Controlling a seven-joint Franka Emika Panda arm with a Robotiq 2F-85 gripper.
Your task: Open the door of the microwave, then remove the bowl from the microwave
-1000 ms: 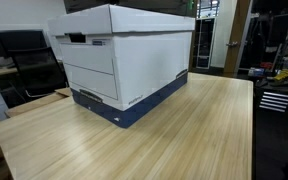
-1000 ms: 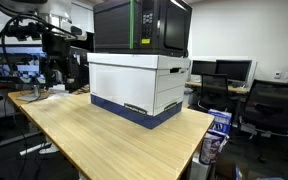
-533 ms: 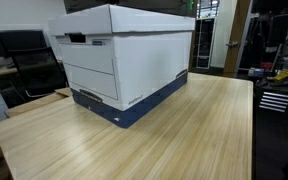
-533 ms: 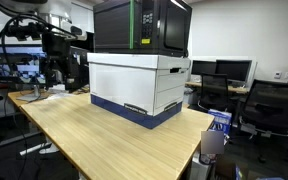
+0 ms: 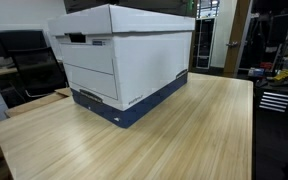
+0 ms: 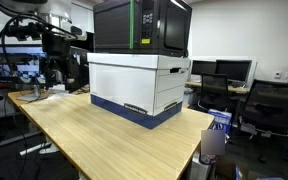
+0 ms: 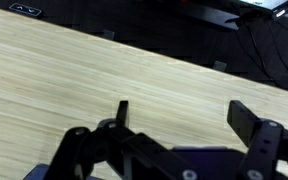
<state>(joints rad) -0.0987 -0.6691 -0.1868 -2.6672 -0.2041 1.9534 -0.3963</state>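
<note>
A black microwave oven with a green stripe down its front stands with its door shut on top of a white cardboard storage box with a dark blue base, which sits toward the far edge of a light wooden tabletop. The bowl cannot be seen in any view, and the dark door hides the oven's interior. In an exterior view the box fills the middle of the tabletop, and only a dark sliver of the oven shows at the top of the picture. In the wrist view the robot's black gripper hangs over bare wood near an edge of the tabletop, its fingers spread wide apart and grasping nothing, well apart from the box and the oven.
</note>
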